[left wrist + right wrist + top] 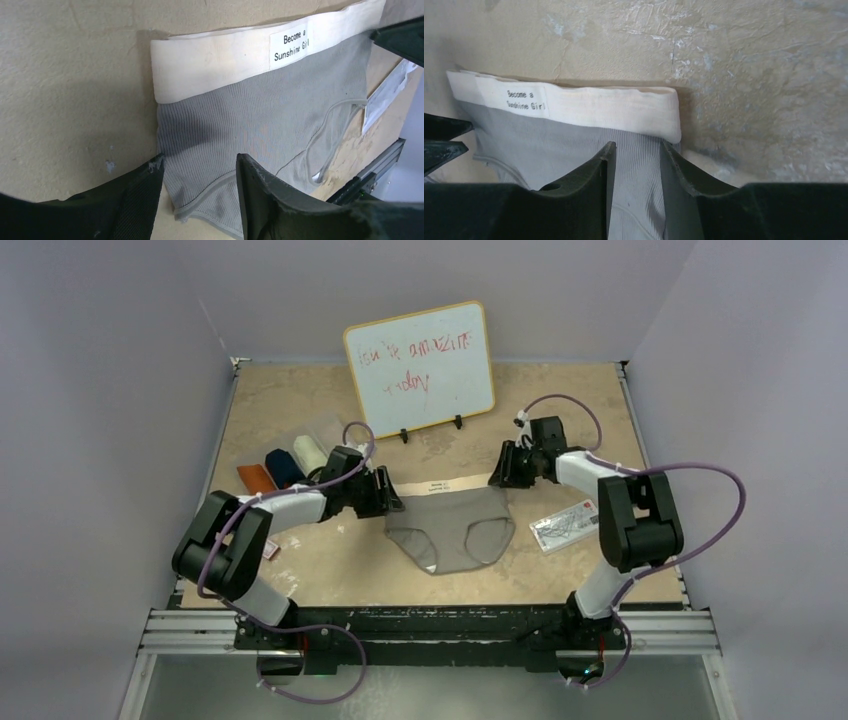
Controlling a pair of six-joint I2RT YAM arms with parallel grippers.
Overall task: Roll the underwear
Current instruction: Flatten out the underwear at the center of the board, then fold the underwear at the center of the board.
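Note:
The grey underwear (450, 532) lies flat at the table's middle, its beige waistband (440, 485) on the far side. My left gripper (393, 502) is open at its left edge; in the left wrist view (200, 167) the jaws stand apart over the grey cloth (260, 115) below the waistband (215, 65). My right gripper (503, 472) is open at the waistband's right end; in the right wrist view (638, 150) grey cloth (524, 145) shows between the jaws. Orange (256, 478), navy (284, 467) and cream (310, 453) rolls sit at the left.
A whiteboard (420, 368) with red writing stands at the back. A white printed card (565, 523) lies right of the underwear, under the right arm, and shows in the left wrist view (387, 92). A small tag (271, 550) lies by the left arm.

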